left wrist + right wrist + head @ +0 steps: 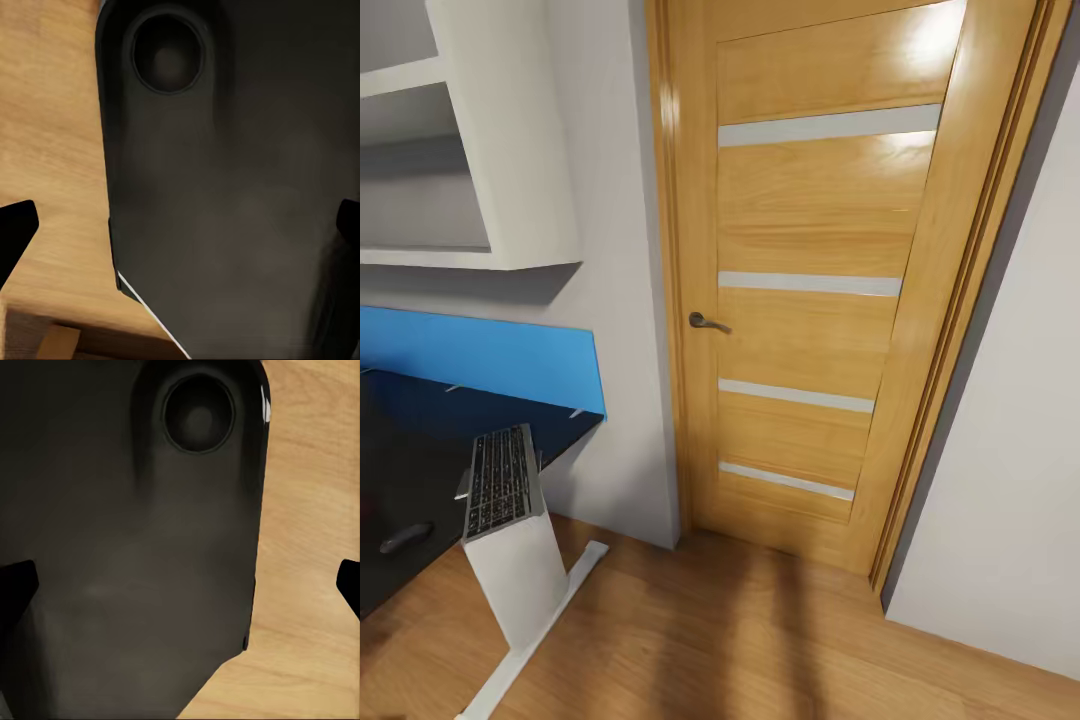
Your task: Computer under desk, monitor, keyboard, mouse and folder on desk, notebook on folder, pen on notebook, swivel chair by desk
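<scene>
In the left wrist view the left gripper (180, 225) has its two dark fingertips (15, 229) far apart at the picture's edges, with nothing between them; behind is a dark part of the robot's body (225, 187) and the wooden floor (52, 135). The right gripper (180, 581) is spread the same way, also empty, over the same dark body and floor.

From the head, the nearest thing is the desk (410, 460), its glossy black top at the lower left, with a white leg (525, 590) standing on the floor. The keyboard (500, 480) lies at the desk's end, over the leg, with its long axis running away from the camera. The mouse (405, 537) lies just beside it, nearer the camera, pointing sideways.

Behind the desk is a blue panel (480, 355) on the grey wall, and a white shelf (490, 150) above. Farther is a closed wooden door (810, 280) with a metal handle (705, 322). I can read no writing.
</scene>
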### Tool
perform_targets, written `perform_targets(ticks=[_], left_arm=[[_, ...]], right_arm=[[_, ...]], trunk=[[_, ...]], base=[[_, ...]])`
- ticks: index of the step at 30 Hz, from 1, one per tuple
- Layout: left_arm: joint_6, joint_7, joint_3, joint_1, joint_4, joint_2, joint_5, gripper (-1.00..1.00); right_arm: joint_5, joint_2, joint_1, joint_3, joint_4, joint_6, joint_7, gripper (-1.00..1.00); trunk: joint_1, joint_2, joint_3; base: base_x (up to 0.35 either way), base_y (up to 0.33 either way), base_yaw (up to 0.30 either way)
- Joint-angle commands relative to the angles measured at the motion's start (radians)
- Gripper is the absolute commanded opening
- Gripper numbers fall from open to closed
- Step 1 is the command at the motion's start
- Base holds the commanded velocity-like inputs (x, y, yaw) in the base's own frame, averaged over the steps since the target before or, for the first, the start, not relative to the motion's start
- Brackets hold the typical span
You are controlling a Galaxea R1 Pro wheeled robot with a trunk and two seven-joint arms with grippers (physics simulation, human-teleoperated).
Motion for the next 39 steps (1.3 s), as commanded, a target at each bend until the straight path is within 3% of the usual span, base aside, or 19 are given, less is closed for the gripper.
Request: perform_targets(ticks=[1,9,20,31,32,36,39], left_arm=[[0.0,0.0,0.0,0.0,0.0,0.0,0.0,1.0],[-0.003,-0.005,-0.001,-0.011,-0.021,-0.042,0.001,1.0],[-0.003,-0.005,0.001,-0.011,-0.021,-0.044,0.002,1.0],[-0.004,-0.005,0.002,-0.011,-0.025,-0.044,0.002,1.0],[-0.004,-0.005,0.002,-0.011,-0.032,-0.043,0.002,1.0],[-0.004,-0.005,0.002,-0.011,-0.06,-0.043,0.002,1.0],[-0.004,-0.004,0.002,-0.011,-0.098,-0.038,0.001,1.0]], right_arm=[[0.0,0.0,0.0,0.0,0.0,0.0,0.0,1.0],[0.002,0.029,-0.022,0.006,0.004,0.023,-0.004,1.0],[-0.001,0.034,-0.023,0.003,0.011,-0.005,-0.005,1.0],[-0.005,0.048,-0.022,0.002,0.022,-0.067,-0.008,1.0],[-0.006,0.049,-0.022,0.002,0.021,-0.32,-0.008,1.0],[-0.006,0.049,-0.022,0.001,0.021,-0.391,-0.008,1.0],[-0.006,0.051,-0.023,0.002,0.021,-0.49,-0.008,1.0]], trunk=[[0.0,0.0,0.0],[-0.031,0.056,0.025],[-0.073,0.133,0.059],[-0.115,0.21,0.094],[-0.119,0.217,0.098],[-0.134,0.245,0.112],[-0.146,0.266,0.123]], base=[[0.0,0.0,0.0],[0.0,0.0,0.0],[0.0,0.0,0.018],[0.0,0.0,0.248],[0.0,0.0,0.27],[0.0,0.0,0.271],[0.0,0.0,0.272]])
